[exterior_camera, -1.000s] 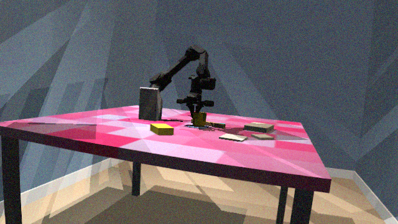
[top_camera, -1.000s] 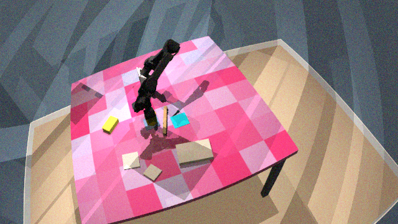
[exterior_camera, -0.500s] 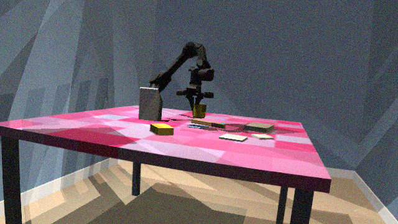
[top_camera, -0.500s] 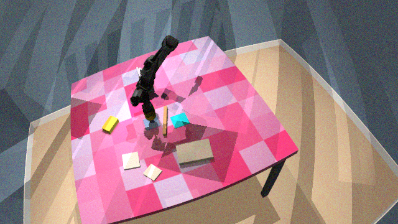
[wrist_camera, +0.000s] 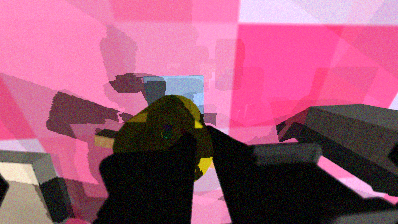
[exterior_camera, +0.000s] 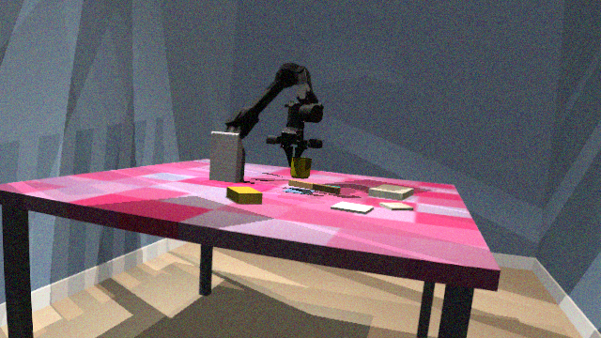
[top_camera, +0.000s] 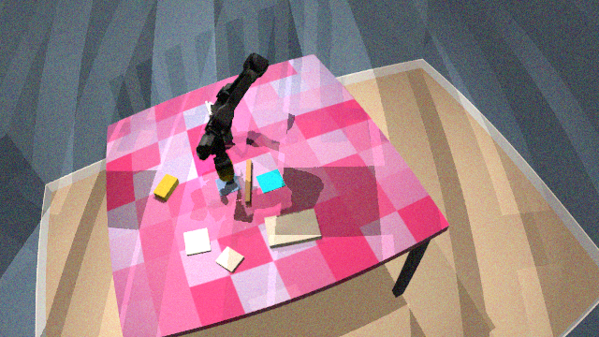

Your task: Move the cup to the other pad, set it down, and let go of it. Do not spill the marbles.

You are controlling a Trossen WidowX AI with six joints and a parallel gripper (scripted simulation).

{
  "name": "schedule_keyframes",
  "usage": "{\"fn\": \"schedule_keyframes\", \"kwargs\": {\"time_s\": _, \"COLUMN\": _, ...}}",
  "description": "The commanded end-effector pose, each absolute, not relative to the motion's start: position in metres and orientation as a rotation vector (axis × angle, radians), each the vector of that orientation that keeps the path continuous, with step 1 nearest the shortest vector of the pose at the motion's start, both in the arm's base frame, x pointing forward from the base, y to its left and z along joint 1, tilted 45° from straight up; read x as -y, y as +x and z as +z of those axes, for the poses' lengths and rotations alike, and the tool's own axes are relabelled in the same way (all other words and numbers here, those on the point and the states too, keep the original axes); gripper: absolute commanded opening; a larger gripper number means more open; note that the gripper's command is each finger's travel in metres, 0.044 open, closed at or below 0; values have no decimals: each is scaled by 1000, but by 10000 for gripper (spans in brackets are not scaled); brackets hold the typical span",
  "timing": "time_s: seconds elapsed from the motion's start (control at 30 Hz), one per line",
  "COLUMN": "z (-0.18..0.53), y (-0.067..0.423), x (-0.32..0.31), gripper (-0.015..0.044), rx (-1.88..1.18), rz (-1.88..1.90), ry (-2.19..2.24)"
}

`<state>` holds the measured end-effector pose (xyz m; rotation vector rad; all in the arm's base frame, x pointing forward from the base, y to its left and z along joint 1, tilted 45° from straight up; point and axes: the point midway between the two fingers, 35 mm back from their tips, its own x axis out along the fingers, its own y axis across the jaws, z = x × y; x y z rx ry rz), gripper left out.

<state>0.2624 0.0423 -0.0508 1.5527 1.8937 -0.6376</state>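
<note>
A dark yellow cup [top_camera: 226, 171] [exterior_camera: 300, 167] [wrist_camera: 157, 125] hangs a little above a light blue pad [top_camera: 228, 187] [exterior_camera: 298, 191] [wrist_camera: 186, 87]. My gripper [top_camera: 224, 164] [exterior_camera: 295, 156] [wrist_camera: 200, 129] comes down from above and is shut on the cup's rim. The cup stays upright. In the wrist view a small dark marble shows inside it; the rest of the inside is in shadow. The other pad [top_camera: 270, 181], bright cyan, lies to the right of the blue one. A low wooden bar [top_camera: 248, 181] [exterior_camera: 314, 186] lies between the two pads.
A yellow block [top_camera: 166, 186] [exterior_camera: 244, 194] lies left of the pads. A white tile [top_camera: 197, 241] [exterior_camera: 352, 207], a tan tile [top_camera: 229, 258] [exterior_camera: 396, 206] and a beige slab [top_camera: 294, 227] [exterior_camera: 391, 191] lie nearer the front. A grey box [exterior_camera: 226, 156] stands by the arm's base.
</note>
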Motion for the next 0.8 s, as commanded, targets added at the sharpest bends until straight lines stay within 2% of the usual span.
{"fn": "schedule_keyframes", "kwargs": {"time_s": 0.0, "z": -51, "y": 263, "x": -42, "gripper": 0, "rx": -1892, "rz": -639, "ry": 1555}}
{"fn": "schedule_keyframes", "kwargs": {"time_s": 0.77, "z": -11, "y": 275, "x": -84, "gripper": 0, "rx": -1890, "rz": -634, "ry": 1551}}
